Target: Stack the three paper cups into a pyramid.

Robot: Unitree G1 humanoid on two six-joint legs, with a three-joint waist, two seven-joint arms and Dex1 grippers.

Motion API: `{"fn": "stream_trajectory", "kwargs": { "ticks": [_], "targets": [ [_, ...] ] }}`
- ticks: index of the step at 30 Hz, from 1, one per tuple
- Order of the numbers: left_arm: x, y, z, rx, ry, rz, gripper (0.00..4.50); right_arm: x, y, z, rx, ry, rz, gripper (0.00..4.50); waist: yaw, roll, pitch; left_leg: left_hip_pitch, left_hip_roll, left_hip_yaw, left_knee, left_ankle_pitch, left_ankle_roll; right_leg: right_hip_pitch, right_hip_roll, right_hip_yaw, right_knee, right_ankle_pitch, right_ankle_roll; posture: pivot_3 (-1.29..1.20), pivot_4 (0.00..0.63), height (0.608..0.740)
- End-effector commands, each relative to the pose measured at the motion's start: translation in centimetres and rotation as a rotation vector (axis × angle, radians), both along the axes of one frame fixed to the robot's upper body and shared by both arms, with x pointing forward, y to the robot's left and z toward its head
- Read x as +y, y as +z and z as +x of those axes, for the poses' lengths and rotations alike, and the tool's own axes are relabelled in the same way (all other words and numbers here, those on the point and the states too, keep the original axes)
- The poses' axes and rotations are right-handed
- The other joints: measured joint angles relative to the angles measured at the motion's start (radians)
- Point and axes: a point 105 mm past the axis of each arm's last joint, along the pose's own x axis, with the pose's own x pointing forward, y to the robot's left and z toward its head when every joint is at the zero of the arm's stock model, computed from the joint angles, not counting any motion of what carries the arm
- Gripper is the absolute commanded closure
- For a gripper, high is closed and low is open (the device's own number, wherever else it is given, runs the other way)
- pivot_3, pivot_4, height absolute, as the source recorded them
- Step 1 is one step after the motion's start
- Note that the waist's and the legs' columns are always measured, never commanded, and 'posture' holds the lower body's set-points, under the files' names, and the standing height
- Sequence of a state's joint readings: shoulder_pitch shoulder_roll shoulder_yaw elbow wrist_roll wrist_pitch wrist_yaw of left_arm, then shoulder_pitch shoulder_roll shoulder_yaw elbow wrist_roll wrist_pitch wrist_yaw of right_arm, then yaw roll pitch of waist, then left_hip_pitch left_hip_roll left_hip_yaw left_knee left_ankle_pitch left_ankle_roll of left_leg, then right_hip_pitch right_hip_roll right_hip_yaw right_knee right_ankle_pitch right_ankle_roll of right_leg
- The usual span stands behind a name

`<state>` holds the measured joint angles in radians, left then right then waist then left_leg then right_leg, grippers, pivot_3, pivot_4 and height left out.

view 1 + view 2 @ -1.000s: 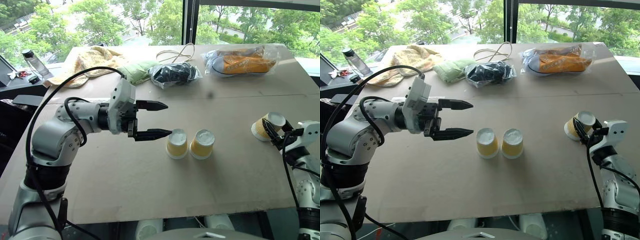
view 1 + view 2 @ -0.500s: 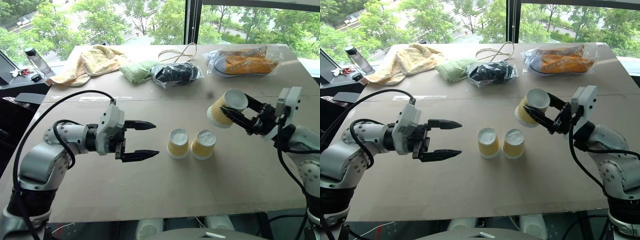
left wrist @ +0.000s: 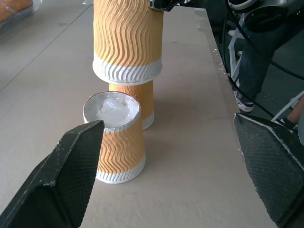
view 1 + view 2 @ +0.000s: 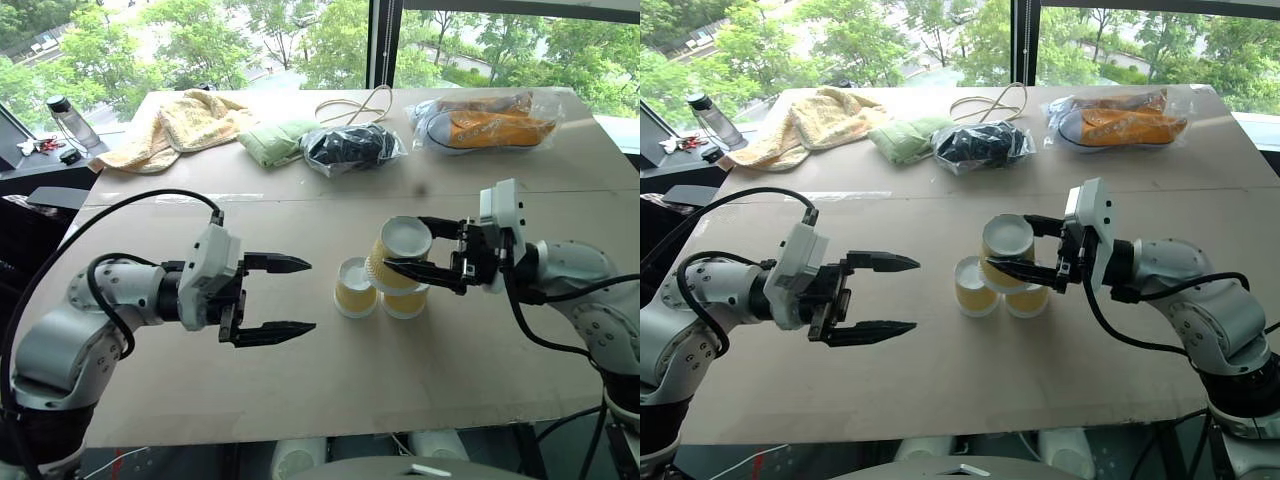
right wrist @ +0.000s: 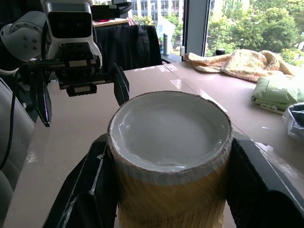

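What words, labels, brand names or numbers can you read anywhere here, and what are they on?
None can be read.
Yellow-orange ribbed paper cup held by the right gripper: no print, only a wavy texture.
Two upside-down yellow-orange paper cups on the table: blank.
Orange shoes in a clear plastic bag: any marking too small to read.
Clear water bottle: no readable label.
Open left gripper: no lettering.
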<state>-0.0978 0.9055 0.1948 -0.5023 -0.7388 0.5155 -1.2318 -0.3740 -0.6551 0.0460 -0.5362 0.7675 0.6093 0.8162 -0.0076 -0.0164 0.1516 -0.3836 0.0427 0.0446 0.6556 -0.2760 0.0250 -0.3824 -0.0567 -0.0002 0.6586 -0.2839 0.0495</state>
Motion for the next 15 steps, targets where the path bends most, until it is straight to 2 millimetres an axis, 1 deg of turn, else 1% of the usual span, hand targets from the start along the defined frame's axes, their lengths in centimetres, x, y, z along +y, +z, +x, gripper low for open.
{"fn": "stream_trajectory", "kwargs": {
  "ticks": [1, 7, 13, 14, 15],
  "targets": [
    [-0.3, 1.0, -0.4, -0.044, -0.010, -0.003, 0.00, 0.5, 0.7, 0.0, -0.041, 0.021, 0.004, 2.32, -0.001, 0.000, 0.000, 0.000, 0.000, 0.000, 0.000, 0.000, 0.000, 0.000, 0.000, 0.000, 0.000, 0.000, 0.000, 0.00, 0.150, 0.740],
    [-0.2, 1.1, -0.2, -0.053, -0.007, 0.002, 0.00, 0.7, 0.2, 0.4, -0.033, 0.019, -0.004, 2.32, -0.003, 0.000, 0.000, 0.000, 0.000, 0.000, 0.000, 0.000, 0.000, 0.000, 0.000, 0.000, 0.000, 0.000, 0.000, 0.00, 0.150, 0.740],
    [-0.3, 1.1, -0.3, -0.033, -0.016, 0.003, 0.00, 0.6, -0.4, 0.8, -0.017, 0.004, -0.006, 2.32, -0.003, 0.000, 0.000, 0.000, 0.000, 0.000, 0.000, 0.000, 0.000, 0.000, 0.000, 0.000, 0.000, 0.000, 0.000, 0.00, 0.150, 0.740],
    [-0.3, 1.1, -0.4, -0.031, -0.016, 0.002, 0.00, 0.5, -0.5, 0.7, -0.013, 0.003, -0.006, 1.30, -0.003, 0.000, 0.000, 0.000, 0.000, 0.000, 0.000, 0.000, 0.000, 0.000, 0.000, 0.000, 0.000, 0.000, 0.000, 0.00, 0.150, 0.740],
    [-0.3, 1.1, -0.4, -0.031, -0.016, 0.002, 0.00, 0.5, -0.6, 0.7, -0.009, 0.005, -0.008, 0.96, -0.003, 0.000, 0.000, 0.000, 0.000, 0.000, 0.000, 0.000, 0.000, 0.000, 0.000, 0.000, 0.000, 0.000, 0.000, 0.00, 0.150, 0.740]
  ]
}}
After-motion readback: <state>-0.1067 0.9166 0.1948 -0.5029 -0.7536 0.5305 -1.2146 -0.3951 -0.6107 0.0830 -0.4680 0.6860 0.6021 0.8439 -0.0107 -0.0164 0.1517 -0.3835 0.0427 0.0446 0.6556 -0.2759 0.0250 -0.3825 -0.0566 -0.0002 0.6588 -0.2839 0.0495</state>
